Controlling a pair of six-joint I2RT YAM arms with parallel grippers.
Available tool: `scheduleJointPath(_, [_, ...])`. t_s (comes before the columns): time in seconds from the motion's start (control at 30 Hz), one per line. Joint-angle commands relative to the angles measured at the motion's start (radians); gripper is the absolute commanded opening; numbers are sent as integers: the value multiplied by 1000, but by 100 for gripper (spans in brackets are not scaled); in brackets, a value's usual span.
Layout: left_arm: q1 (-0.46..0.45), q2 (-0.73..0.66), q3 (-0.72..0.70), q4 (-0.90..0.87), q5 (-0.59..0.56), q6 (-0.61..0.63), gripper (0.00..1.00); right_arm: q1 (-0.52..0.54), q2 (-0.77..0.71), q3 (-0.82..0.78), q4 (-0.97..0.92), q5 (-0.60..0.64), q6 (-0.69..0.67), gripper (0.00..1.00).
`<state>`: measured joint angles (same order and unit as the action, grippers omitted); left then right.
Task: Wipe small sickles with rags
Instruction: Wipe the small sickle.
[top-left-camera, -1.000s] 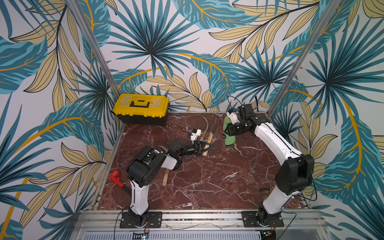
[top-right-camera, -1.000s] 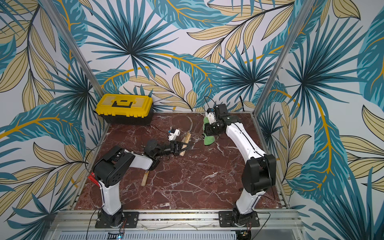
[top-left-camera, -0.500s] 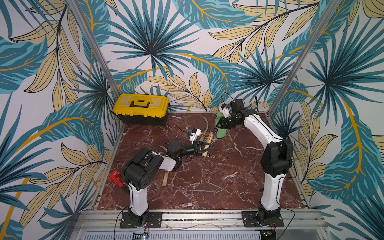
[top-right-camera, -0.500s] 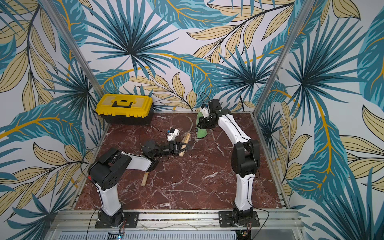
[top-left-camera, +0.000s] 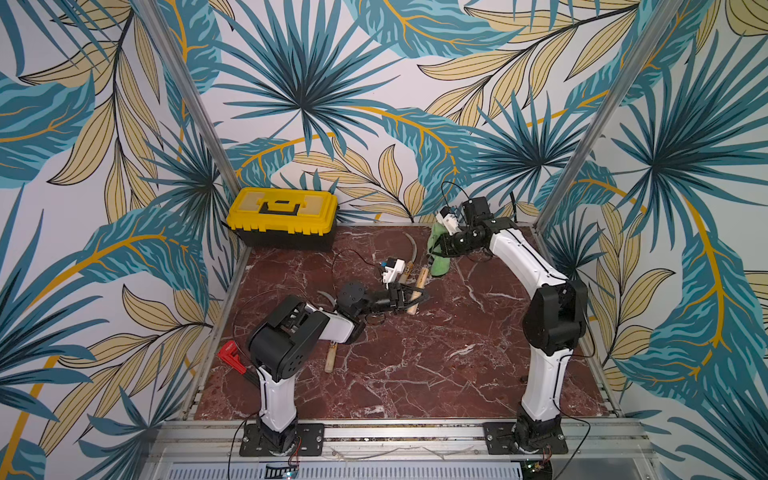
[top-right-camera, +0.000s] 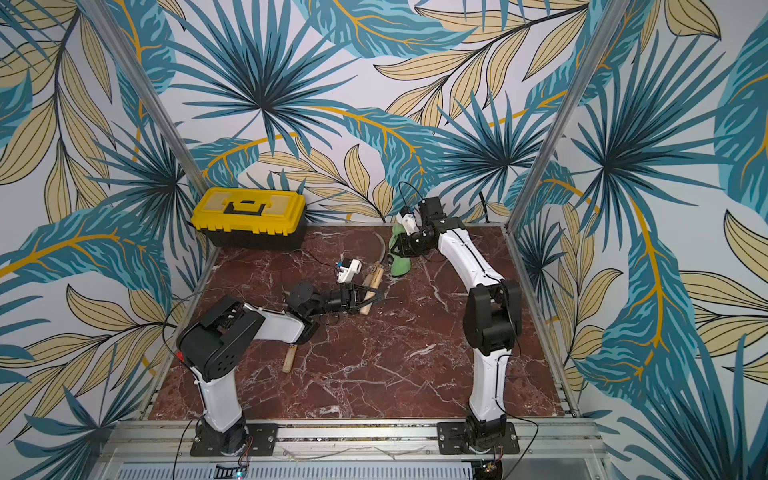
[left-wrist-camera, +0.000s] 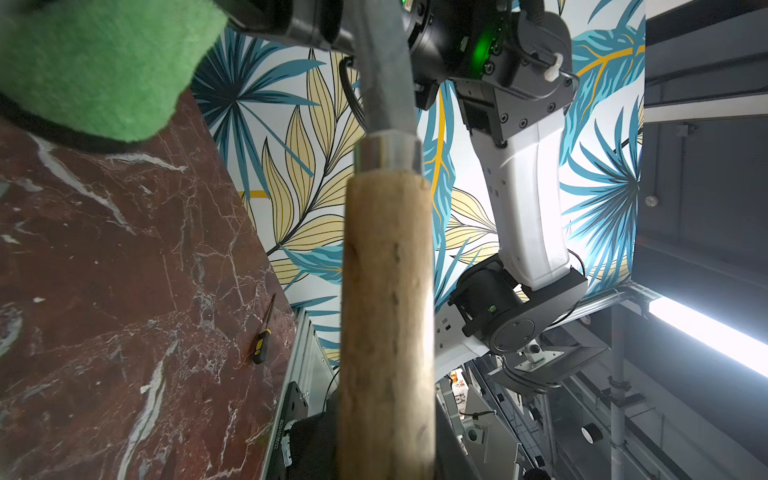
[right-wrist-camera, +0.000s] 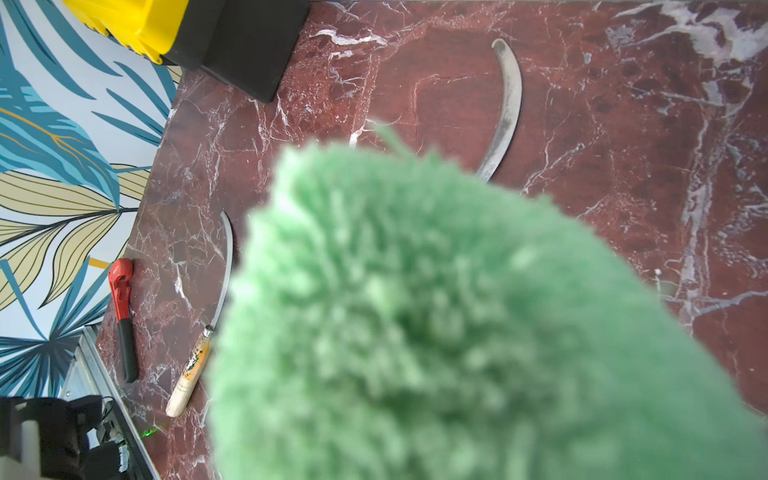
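My left gripper (top-left-camera: 415, 296) is shut on the pale wooden handle (left-wrist-camera: 386, 311) of a small sickle, well above the middle of the table. The sickle's grey blade (left-wrist-camera: 386, 75) points toward the right arm. My right gripper (top-left-camera: 436, 248) is shut on the green fuzzy rag (top-left-camera: 439, 265), which hangs right beside that blade. The rag (right-wrist-camera: 457, 332) fills the right wrist view and hides the jaws. A second sickle lies flat at the back, its blade (right-wrist-camera: 507, 108) bare. A third sickle (right-wrist-camera: 195, 361), with an orange label, lies under the left arm.
A yellow and black toolbox (top-left-camera: 286, 216) stands at the back left corner. A tool with a red head and a black handle lies by the left edge. A small yellow and black screwdriver (left-wrist-camera: 262, 336) rests near the table's right edge. The marble tabletop (top-left-camera: 415, 374) spreads out in front.
The right arm has swung left with the rag, bringing it next to the held sickle's blade. The left arm and its sickle have stayed put.
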<state>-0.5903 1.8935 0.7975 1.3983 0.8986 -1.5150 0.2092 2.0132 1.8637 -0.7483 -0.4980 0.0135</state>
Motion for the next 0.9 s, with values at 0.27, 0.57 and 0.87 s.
scheduleJointPath(0.27, [-8, 51, 51, 22, 47, -1, 0, 65, -169, -48, -54, 21, -127, 2])
scheduleJointPath(0.57, [5, 74, 102, 22, 64, -6, 0, 177, -242, -72, -155, 138, -200, 2])
scheduleJointPath(0.87, [49, 86, 141, 22, 68, -7, 0, 233, -407, -249, -135, 280, -181, 2])
